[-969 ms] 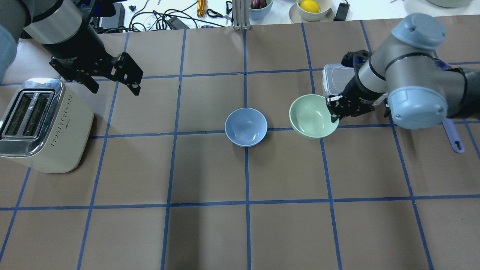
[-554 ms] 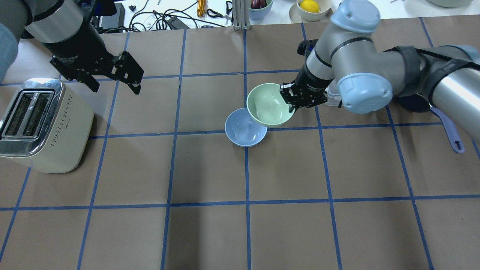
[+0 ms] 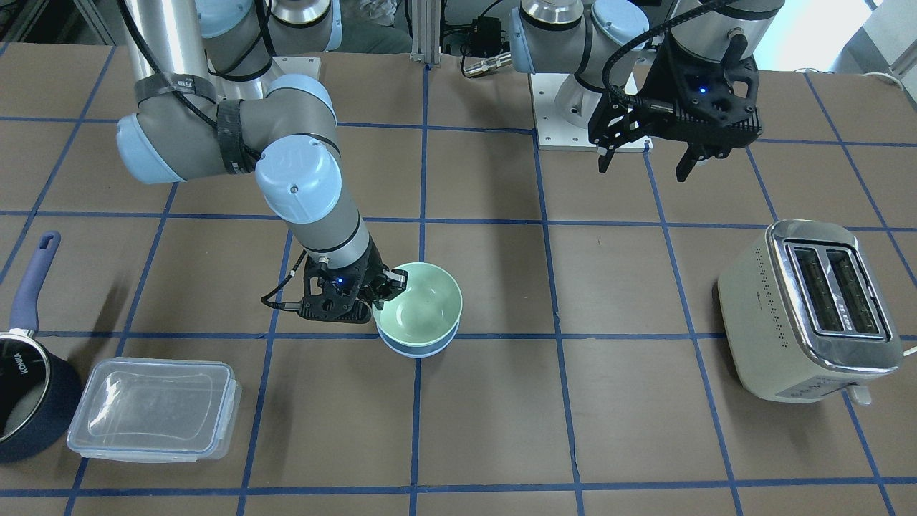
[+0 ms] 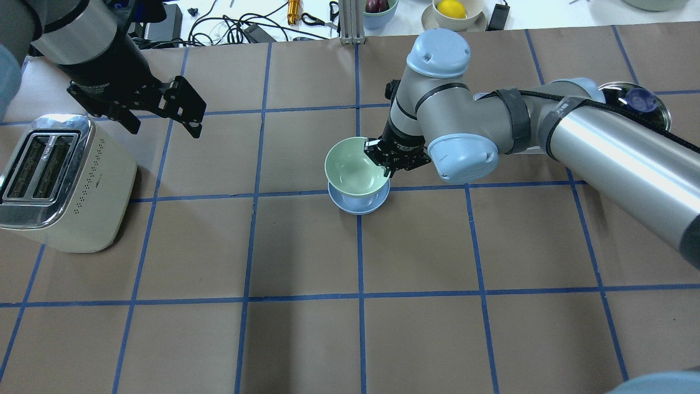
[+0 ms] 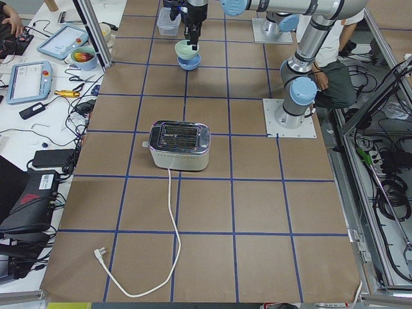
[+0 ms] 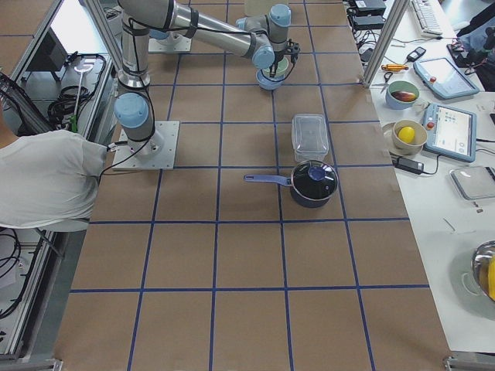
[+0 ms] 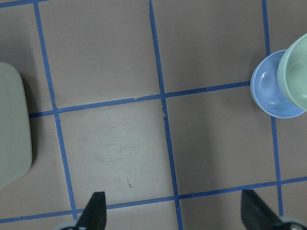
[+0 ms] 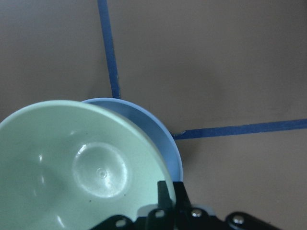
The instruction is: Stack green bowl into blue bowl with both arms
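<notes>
The pale green bowl (image 4: 351, 167) is directly over the pale blue bowl (image 4: 358, 206), which stands on the table's middle grid line. Only the blue bowl's rim shows under it. My right gripper (image 4: 387, 163) is shut on the green bowl's right rim. In the right wrist view the green bowl (image 8: 72, 167) covers most of the blue bowl (image 8: 160, 136). I cannot tell whether the two bowls touch. In the front view they look nearly nested, green bowl (image 3: 419, 307) over blue bowl (image 3: 419, 349). My left gripper (image 4: 164, 121) is open and empty, raised at the far left above the toaster.
A cream toaster (image 4: 60, 186) stands at the left edge. A clear lidded container (image 3: 154, 408) and a navy saucepan (image 3: 25, 387) sit on the right arm's side. Cables and bowls of fruit (image 4: 454, 13) lie beyond the table's far edge.
My right arm carried the green bowl leftward, from the right of the blue bowl to directly over it and lower. The left arm has barely moved.
</notes>
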`<state>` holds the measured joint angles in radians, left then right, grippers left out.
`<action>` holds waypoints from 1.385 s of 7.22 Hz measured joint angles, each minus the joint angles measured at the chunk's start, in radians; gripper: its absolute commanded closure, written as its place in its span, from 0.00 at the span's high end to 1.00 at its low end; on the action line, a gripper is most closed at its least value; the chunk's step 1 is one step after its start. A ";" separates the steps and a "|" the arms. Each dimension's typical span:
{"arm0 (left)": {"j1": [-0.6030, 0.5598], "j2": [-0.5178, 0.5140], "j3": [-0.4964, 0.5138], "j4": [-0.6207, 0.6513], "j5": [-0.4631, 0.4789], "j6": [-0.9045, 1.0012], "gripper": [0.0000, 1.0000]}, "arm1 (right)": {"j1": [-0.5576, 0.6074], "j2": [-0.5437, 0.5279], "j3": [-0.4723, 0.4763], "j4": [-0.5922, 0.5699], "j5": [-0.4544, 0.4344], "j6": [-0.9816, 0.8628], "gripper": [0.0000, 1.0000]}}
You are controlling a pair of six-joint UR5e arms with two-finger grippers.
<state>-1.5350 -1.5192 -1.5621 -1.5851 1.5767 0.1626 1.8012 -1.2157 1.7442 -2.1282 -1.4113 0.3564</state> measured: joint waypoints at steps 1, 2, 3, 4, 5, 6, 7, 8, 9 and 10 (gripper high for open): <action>0.000 -0.001 0.001 0.000 0.006 0.000 1.00 | 0.004 0.008 0.003 -0.001 -0.008 -0.005 0.81; 0.000 -0.004 0.003 0.000 0.007 0.000 1.00 | 0.006 0.016 0.006 -0.003 -0.011 -0.012 1.00; 0.000 -0.007 0.005 0.000 0.008 0.000 1.00 | 0.006 0.020 0.003 -0.004 -0.013 -0.016 1.00; 0.000 -0.007 0.004 0.000 0.009 0.000 1.00 | 0.004 0.017 -0.012 -0.002 -0.015 -0.025 1.00; 0.000 -0.006 0.000 0.000 0.008 0.000 1.00 | -0.003 0.002 -0.053 0.029 -0.023 -0.039 1.00; 0.000 -0.006 -0.001 0.000 0.008 0.000 1.00 | -0.016 -0.019 -0.115 0.108 -0.044 -0.051 1.00; 0.000 -0.006 -0.001 0.000 0.007 -0.001 1.00 | -0.038 -0.042 -0.196 0.239 -0.067 -0.074 1.00; 0.000 -0.006 -0.001 0.000 0.007 -0.005 1.00 | -0.073 -0.072 -0.279 0.388 -0.080 -0.114 1.00; -0.001 -0.006 -0.001 0.000 0.007 -0.009 1.00 | -0.115 -0.109 -0.337 0.514 -0.092 -0.189 1.00; -0.001 -0.008 0.001 0.000 0.006 -0.012 1.00 | -0.157 -0.161 -0.367 0.618 -0.115 -0.307 1.00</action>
<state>-1.5355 -1.5270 -1.5614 -1.5846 1.5828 0.1507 1.6444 -1.3768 1.3774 -1.5105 -1.5260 0.0497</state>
